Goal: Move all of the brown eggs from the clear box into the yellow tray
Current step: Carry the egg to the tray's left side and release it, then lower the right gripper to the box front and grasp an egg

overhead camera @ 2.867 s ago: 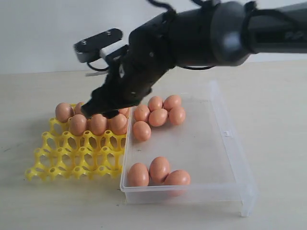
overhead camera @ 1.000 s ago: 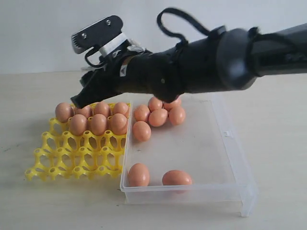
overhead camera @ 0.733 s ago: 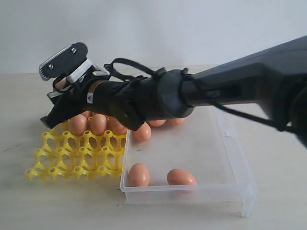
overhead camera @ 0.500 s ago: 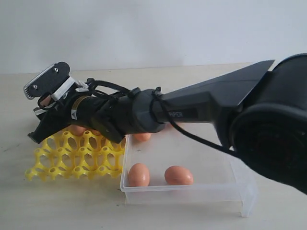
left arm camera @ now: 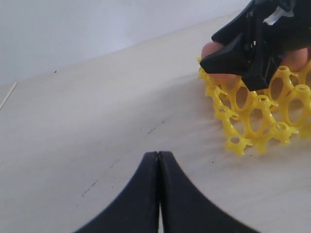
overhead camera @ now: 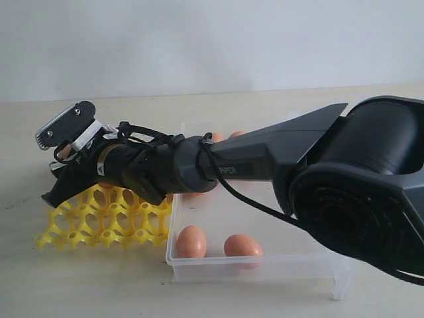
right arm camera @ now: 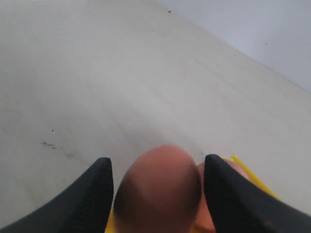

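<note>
While the pale table [overhead camera: 99, 285] carries everything, the right arm [overhead camera: 278, 156] fills most of the scene, stretched low across the clear box [overhead camera: 334, 268] and over the yellow tray [overhead camera: 99, 225]. The clear box lies right against the tray on one side and is the larger of the two. Most of the tray's rear cups are hidden under the arm, and its front rows of cups stand bare.

The right gripper [right arm camera: 158, 158] is at the tray's edge on the side away from the box. Its jaws stand wide, with one brown egg [right arm camera: 160, 189] between them and close against both. Whether they press on it cannot be told. The left gripper [left arm camera: 158, 156] hangs over bare table beyond that same tray edge, jaws closed tight together on nothing.

Of the brown eggs, two lie in the box well apart from the tray's occupied rows [overhead camera: 191, 242], and two more peek out behind the arm [overhead camera: 216, 137]. Others sit in tray cups under the right gripper [left arm camera: 214, 48].
</note>
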Robot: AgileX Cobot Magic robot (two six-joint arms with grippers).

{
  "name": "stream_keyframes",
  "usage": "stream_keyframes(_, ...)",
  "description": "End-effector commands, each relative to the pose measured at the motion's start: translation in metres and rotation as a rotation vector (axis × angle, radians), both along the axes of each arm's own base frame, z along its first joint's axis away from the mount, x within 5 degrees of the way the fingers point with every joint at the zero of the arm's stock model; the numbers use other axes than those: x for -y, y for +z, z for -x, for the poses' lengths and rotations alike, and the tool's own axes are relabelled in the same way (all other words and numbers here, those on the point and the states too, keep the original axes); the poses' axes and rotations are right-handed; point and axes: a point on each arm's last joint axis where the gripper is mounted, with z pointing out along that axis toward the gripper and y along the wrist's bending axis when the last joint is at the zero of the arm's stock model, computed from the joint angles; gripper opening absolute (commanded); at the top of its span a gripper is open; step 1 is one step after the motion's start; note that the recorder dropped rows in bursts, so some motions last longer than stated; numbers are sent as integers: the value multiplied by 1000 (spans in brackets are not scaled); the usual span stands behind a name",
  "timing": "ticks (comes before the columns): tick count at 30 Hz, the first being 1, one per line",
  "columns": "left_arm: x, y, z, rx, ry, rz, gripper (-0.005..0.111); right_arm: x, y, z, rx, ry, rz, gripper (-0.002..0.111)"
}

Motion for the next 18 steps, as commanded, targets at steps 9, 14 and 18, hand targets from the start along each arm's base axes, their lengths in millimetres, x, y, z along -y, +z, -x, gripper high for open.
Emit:
stream_keyframes(9, 0, 2, 0, 16, -4, 6, 0, 58, 148, 29, -239, -147, 312, 56)
stream_keyframes(14, 0, 2, 0, 16, -4, 6, 0, 130, 151, 45, -531, -285, 737, 56)
stream_keyframes(18, 0, 2, 0, 16, -4, 6, 0, 155, 134, 48, -599, -242, 898, 56)
